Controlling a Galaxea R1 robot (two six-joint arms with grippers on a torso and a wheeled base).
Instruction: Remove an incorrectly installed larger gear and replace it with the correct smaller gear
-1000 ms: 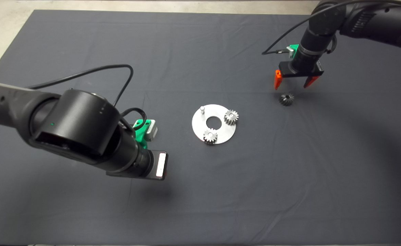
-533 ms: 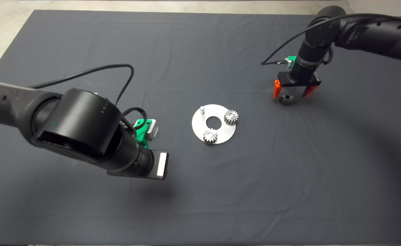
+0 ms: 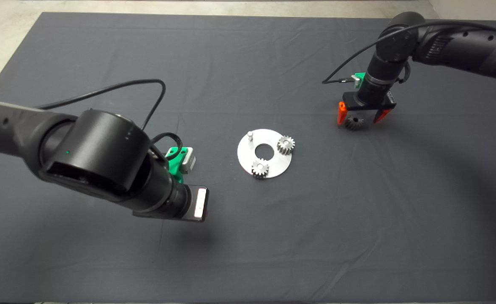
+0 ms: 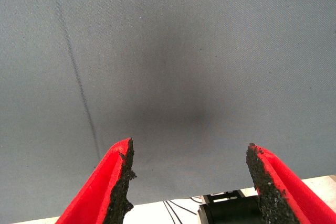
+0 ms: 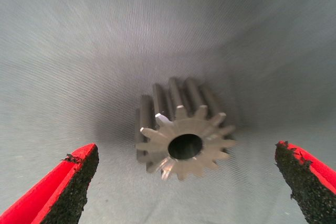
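Pickup of the smaller gear (image 3: 353, 123) is in hand — it lies on the mat (image 3: 248, 253), about two o'clock from the plate (image 3: 273, 166), between the right gripper's (image 3: 360, 117) spread fingers. Next, I judge: close squarely. Left gripper (image 4: 189, 182) hangs spread, empty.

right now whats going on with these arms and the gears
The right gripper is down at the mat with its open fingers on either side of the smaller gear, not yet closed on it. The round plate mid-mat carries two small gears and one bare pin. The left gripper is open above bare mat, holding nothing.
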